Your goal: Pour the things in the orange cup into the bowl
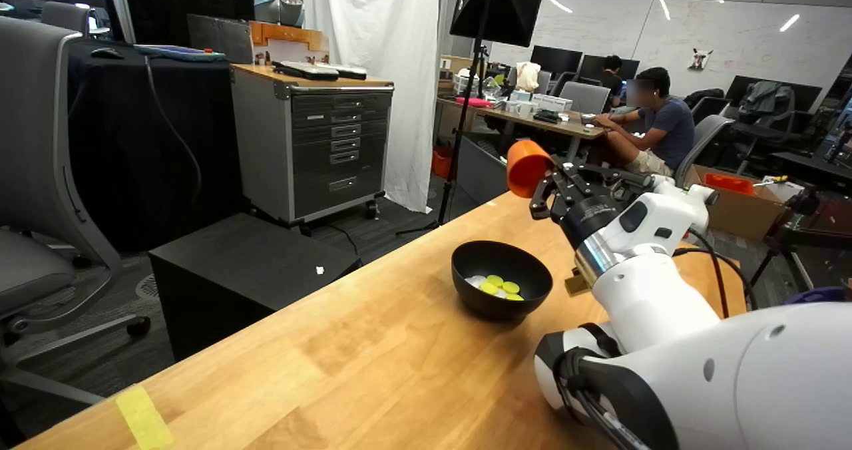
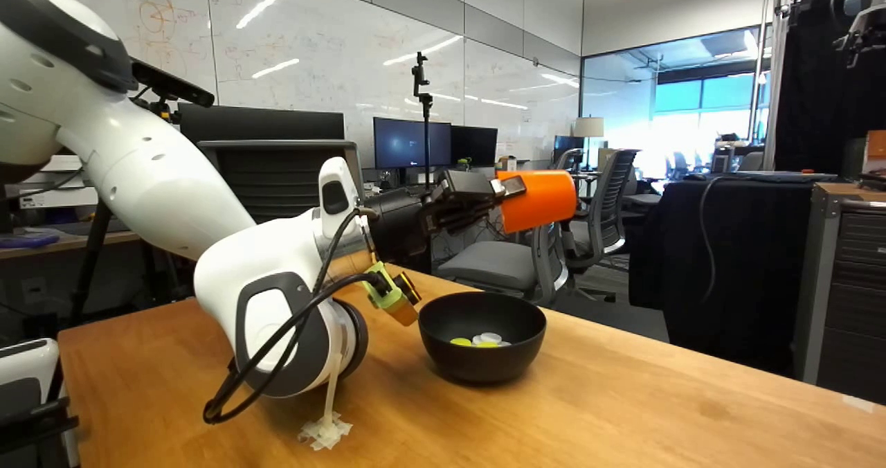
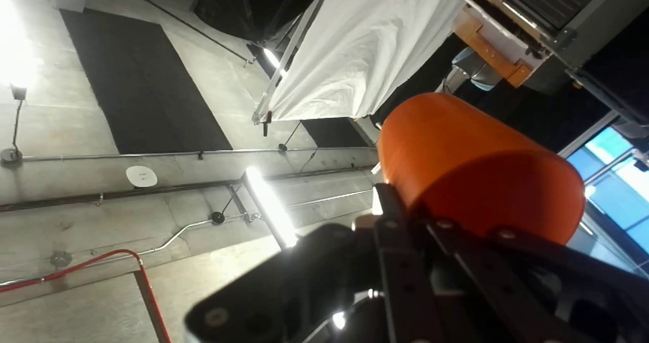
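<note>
The yellow bits [image 1: 489,288] lie in the bowl [image 1: 529,270], a little right of and below the frame's middle in an exterior view. Higher up, the gripper [image 2: 510,188] pinches the orange cup [image 2: 543,199], tipped sideways, its inside showing. Pouring seems done; should bits cling, tip it steeply over the bowl.

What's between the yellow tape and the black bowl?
Just wooden tabletop runs from the yellow tape to the black bowl, as an exterior view shows.
</note>
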`<state>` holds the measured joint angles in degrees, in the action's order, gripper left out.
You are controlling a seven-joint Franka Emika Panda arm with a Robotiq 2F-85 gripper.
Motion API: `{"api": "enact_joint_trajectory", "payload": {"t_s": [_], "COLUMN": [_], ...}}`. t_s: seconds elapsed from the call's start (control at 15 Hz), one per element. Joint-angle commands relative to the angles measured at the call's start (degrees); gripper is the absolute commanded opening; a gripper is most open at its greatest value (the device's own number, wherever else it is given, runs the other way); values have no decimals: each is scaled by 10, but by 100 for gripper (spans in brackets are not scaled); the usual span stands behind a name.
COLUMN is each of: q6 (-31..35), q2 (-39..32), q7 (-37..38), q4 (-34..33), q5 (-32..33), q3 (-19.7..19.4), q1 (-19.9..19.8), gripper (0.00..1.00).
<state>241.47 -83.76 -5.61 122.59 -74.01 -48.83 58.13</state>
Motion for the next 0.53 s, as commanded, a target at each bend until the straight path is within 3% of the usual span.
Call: {"api": "enact_joint_trajectory", "payload": {"t_s": [0.0, 0.47], "q6": [19, 19], "q2": [33, 77], "q7": [11, 27], "q4": [16, 38], "q5": [6, 21], "q3": [3, 6], "q1": [-1, 3], "gripper": [4, 4]}}
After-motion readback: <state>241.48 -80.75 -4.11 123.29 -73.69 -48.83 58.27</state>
